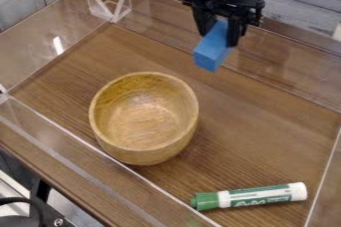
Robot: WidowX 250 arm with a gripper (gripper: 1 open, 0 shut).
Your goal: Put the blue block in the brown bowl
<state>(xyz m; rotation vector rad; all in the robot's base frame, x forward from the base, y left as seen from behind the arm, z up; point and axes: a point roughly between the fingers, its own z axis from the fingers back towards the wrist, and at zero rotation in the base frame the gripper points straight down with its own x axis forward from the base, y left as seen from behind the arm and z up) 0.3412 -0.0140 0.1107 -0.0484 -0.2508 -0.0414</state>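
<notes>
The blue block [213, 49] hangs in the air above the wooden tabletop, tilted, with my black gripper [220, 28] shut on its upper end. It is up and to the right of the brown bowl [144, 115], which sits empty on the table left of centre. The block is beyond the bowl's far right rim, not over its hollow.
A clear acrylic wall [54, 32] rings the wooden table surface [266, 131]. A green-and-white marker [249, 197] lies near the front right edge. A small clear stand [110, 4] sits at the back left corner.
</notes>
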